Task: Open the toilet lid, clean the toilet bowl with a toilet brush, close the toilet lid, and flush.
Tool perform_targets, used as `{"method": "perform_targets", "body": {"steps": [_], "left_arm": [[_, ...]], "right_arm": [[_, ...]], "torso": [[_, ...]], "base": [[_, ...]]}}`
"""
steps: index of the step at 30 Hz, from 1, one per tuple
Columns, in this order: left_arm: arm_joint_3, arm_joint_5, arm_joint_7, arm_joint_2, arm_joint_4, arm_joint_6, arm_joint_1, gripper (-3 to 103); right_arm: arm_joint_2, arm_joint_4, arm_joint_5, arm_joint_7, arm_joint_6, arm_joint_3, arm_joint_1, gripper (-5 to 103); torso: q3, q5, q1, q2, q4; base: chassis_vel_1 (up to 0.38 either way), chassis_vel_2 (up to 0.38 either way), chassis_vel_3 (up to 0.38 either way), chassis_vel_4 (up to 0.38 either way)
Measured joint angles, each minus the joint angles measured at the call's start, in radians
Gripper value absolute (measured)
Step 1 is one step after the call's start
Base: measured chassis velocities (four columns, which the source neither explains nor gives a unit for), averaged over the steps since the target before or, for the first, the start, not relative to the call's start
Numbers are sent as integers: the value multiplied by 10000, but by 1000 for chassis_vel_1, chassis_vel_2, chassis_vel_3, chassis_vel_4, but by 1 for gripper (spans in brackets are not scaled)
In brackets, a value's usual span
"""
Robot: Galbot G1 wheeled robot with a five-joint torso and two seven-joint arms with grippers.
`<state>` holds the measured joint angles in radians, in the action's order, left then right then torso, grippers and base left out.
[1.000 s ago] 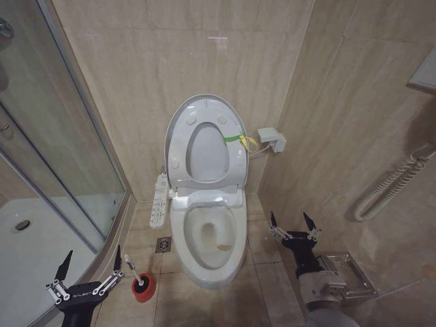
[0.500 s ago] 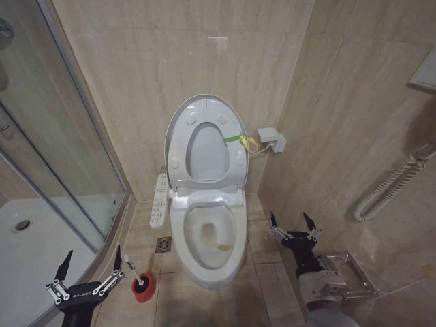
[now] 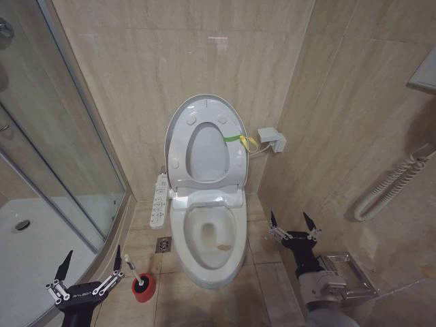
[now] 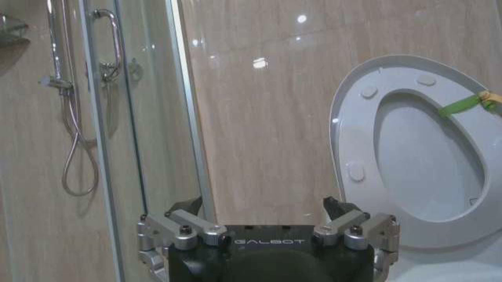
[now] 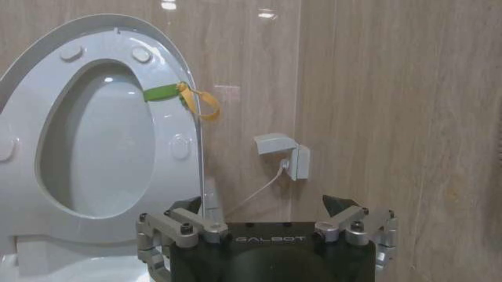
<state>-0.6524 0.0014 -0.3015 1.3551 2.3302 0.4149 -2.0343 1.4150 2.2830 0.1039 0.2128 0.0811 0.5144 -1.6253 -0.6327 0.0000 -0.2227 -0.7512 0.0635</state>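
So the toilet lid (image 3: 204,146) is already up, leaning back on the wall with the seat ring, and the toilet bowl (image 3: 208,240) sits open with brownish stains inside. Lid step looks done to me; brush pickup is next. The toilet brush (image 3: 134,268) stands in its red cup (image 3: 143,287) on the floor, just beside the left gripper (image 3: 89,261), whose fingers are spread wide and empty. Right gripper (image 3: 293,222) hovers low on the bowl's other side, also spread wide. I'd guess the left one needs to line up on that skinny handle and pinch it.

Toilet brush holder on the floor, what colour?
Red. The toilet brush holder shows best in the head view, beside the open left gripper.
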Motion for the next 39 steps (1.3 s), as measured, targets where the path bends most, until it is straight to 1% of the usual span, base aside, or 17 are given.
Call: {"method": "perform_targets", "body": {"steps": [3, 5, 6, 8, 9, 11, 15, 16, 20, 21, 23, 24, 26, 27, 30, 34, 39], "left_arm": [[0, -29, 21, 0, -20, -64, 70, 100], [0, -274, 202, -4, -225, -567, 553, 101], [0, -274, 202, -4, -225, -567, 553, 101], [-2, -543, 396, -11, -435, -1104, 1064, 101], [-5, -793, 583, -17, -634, -1601, 1542, 101], [-7, -902, 660, -20, -719, -1820, 1747, 101], [-15, -1573, 1148, -35, -1255, -3164, 3029, 100], [-15, -1573, 1148, -35, -1255, -3164, 3029, 100], [-24, -2206, 1604, -53, -1762, -4437, 4235, 103], [-24, -2206, 1604, -53, -1762, -4437, 4235, 103], [-29, -2556, 1866, -62, -2039, -5141, 4912, 103], [-29, -2556, 1866, -62, -2039, -5141, 4912, 103], [-34, -2955, 2154, -73, -2356, -5942, 5672, 103], [-34, -2955, 2154, -73, -2356, -5942, 5672, 103], [-41, -3453, 2520, -86, -2751, -6946, 6628, 99], [-43, -3632, 2651, -92, -2898, -7307, 6964, 100], [-49, -3639, 2659, -98, -2886, -7348, 6970, 100]], "right_arm": [[0, 0, 0, 0, 0, 0, 0, 100], [0, -1, 0, 0, 0, 0, 0, 100], [0, -1, 0, 0, 0, 0, 0, 100], [0, 0, 0, -1, 0, 0, 0, 100], [0, 0, 0, 0, 0, 1, 0, 100], [0, 0, 1, -1, 0, 0, 0, 100], [0, 0, 0, 0, 0, 1, 0, 100], [0, 0, 0, 0, 0, 1, 0, 100], [0, 0, 1, 0, 0, 1, 0, 100], [0, 0, 1, 0, 0, 1, 0, 100], [0, 0, 0, 0, 0, 1, 0, 100], [0, 0, 0, 0, 0, 1, 0, 100], [0, 0, 1, 0, 0, 1, 0, 100], [0, 0, 1, 0, 0, 1, 0, 100], [-1, 0, 1, 0, 0, 0, 0, 100], [0, 0, 0, 0, 0, 1, 0, 100], [0, 0, 1, 0, 0, 1, 0, 100]], "torso": [[0, 1, 0, 0, 0], [0, 1, 0, 0, -1], [0, 1, 0, 0, -1], [0, 0, 0, 0, 0], [0, 0, 0, 1, 0], [0, -1, 0, 1, 0], [0, -1, 0, 2, 0], [0, -1, 0, 2, 0], [-1, -1, 0, 2, 0], [-1, -1, 0, 2, 0], [-1, 0, -1, 2, 1], [-1, 0, -1, 2, 1], [-1, 0, -1, 2, 0], [-1, 0, -1, 2, 0], [-1, 0, -1, 2, 1], [-2, 1, -2, 2, 2], [0, 0, 0, 2, -1]], "base": [[0, 0, 0, 0], [0, 0, 0, 0], [0, 0, 0, 0], [0, 0, 0, 0], [0, 0, 0, 0], [0, 0, 0, 0], [0, 0, 0, 0], [0, 0, 0, 0], [0, 0, 0, 0], [0, 0, 0, 0], [0, 0, 0, 0], [0, 0, 0, 0], [0, 0, 0, 0], [0, 0, 0, 0], [0, 0, 0, 0], [0, 0, 0, 0], [0, 0, 0, 0]]}}
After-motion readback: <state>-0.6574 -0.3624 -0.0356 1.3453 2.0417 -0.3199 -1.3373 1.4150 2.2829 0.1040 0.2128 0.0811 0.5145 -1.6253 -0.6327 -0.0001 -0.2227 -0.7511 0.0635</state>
